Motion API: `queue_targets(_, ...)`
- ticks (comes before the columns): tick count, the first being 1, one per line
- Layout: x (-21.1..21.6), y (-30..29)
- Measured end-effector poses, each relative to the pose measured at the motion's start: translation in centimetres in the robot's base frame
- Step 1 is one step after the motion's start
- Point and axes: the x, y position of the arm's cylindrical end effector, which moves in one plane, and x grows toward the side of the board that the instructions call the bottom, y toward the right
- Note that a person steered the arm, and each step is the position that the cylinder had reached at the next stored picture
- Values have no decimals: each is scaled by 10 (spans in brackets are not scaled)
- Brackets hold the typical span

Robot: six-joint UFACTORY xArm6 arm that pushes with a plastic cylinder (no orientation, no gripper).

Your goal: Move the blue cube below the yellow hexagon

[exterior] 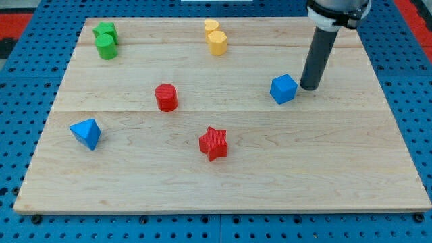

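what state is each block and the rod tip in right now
blue cube: resting on the wooden board, just left of my tip
my tip: down at the board, right of the blue cube
yellow hexagon: at the view's top, touching yellow heart
red cylinder: upright, alone

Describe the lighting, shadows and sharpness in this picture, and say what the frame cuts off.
Camera view: even, soft light, with no strong glare on the wooden board. Blocks such as the red star and blue cube cast only faint, short shadows. Focus is sharp across the board. My tip sits just to the view's right of the blue cube, clearly visible; the arm's upper part is cut off by the view's top.
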Motion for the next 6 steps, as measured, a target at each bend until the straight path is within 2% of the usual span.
queue_targets(2,3,-6)
queue_targets(4,3,-98)
queue_targets(6,3,-97)
